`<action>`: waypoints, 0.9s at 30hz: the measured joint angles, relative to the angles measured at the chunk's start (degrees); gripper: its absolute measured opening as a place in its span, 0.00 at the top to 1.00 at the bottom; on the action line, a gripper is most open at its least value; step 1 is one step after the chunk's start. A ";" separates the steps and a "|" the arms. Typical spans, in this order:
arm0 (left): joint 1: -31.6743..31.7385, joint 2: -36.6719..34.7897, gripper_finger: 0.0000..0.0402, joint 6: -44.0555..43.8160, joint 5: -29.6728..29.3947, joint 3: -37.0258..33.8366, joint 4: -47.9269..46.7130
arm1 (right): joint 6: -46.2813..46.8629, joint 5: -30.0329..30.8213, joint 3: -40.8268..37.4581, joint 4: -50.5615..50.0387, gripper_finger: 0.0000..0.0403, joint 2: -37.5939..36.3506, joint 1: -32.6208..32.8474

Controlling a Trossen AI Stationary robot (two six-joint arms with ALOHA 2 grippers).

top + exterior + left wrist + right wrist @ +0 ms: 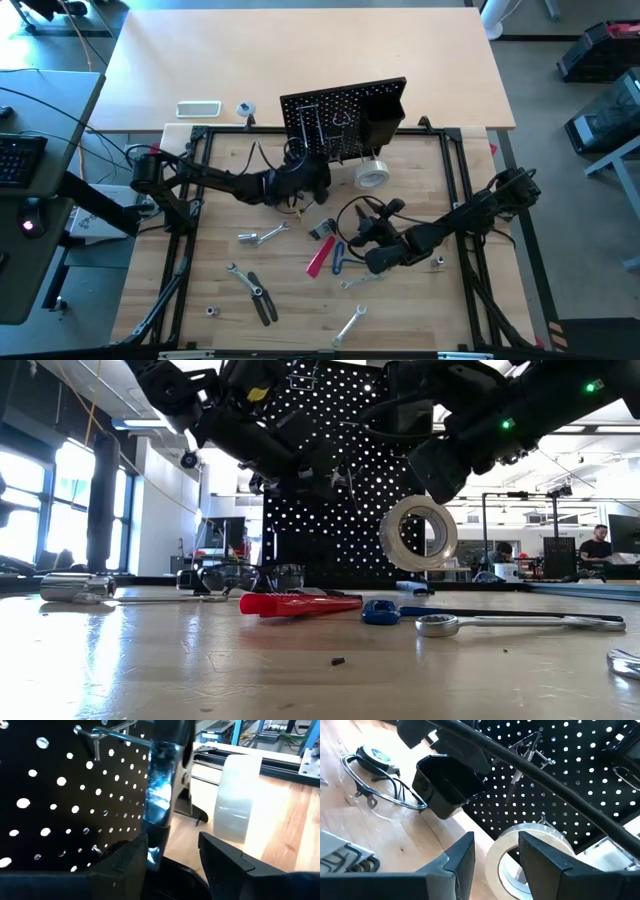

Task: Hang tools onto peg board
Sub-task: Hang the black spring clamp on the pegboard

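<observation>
Left wrist view: left fingers (120, 870) astride silver tool (159, 795), grip unclear; right fingers (457, 862) apart; bin (442, 785) dark.

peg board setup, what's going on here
A two-armed robot is hanging tools on the peg board. The left end effector is up against the board, its fingers astride a shiny metal tool by a hook. The right end effector hovers facing the tape roll, which hangs on the board. Wrenches, pliers and a flat red tool lie on the table.
</observation>
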 joint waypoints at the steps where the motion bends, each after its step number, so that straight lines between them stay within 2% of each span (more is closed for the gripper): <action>1: -0.09 0.00 0.58 0.27 0.00 0.00 0.00 | -0.06 -0.02 0.00 0.56 0.64 0.00 0.00; 5: -0.57 0.00 0.58 1.42 -0.09 0.00 -0.10 | -0.78 -0.22 0.00 2.96 0.64 0.00 -0.04; 12: -1.40 -1.86 0.58 2.99 -0.11 -0.07 -2.86 | -8.10 -2.23 0.00 11.42 0.64 0.00 -0.38; 20: -3.10 -7.31 0.58 7.00 -0.20 -0.04 -7.09 | -19.16 -13.78 -0.02 22.88 0.64 0.00 -3.86; 24: -3.41 -8.93 0.58 7.53 -0.17 -0.24 -10.94 | -20.12 -14.50 -0.02 24.55 0.64 0.00 -6.23; 27: -3.66 -10.75 0.58 7.38 -0.15 -2.90 -11.38 | -18.37 -14.56 -0.02 24.48 0.64 0.00 -8.26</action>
